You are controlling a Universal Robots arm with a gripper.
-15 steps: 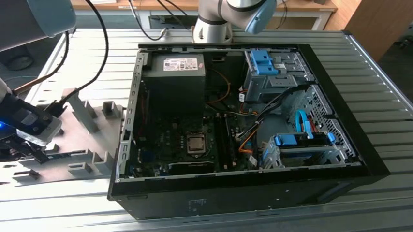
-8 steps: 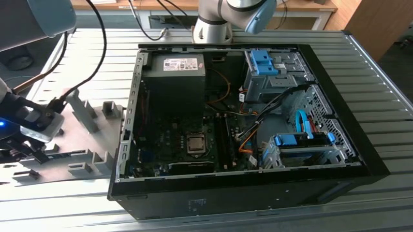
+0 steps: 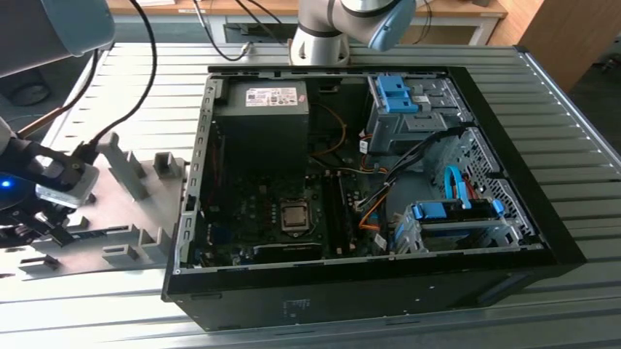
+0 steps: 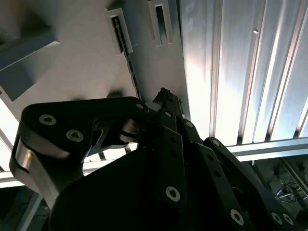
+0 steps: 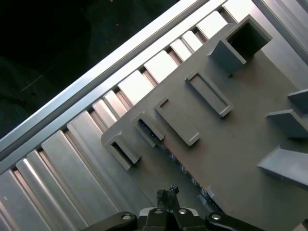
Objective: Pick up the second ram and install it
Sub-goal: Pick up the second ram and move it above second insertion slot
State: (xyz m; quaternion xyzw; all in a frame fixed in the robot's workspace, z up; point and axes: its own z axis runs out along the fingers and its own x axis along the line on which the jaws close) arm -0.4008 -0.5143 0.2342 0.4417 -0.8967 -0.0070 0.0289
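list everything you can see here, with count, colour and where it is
computer case: 1, black, lying open on the table
power supply: 1, grey with a pale label, inside the case
drive brackets: 2, blue, inside the case toward the exterior view's right
processor socket: 1, silver, on the board in the case
holder plate: 1, grey, with slotted blocks, on the table to the exterior view's left of the case
second ram: 1, blue-green, on edge in the plate's slots
table: 1, silver, ribbed
cables: several, black, over the table's far side
robot arm: 1, grey, base behind the case
gripper: 1, black, over the plate by the ram
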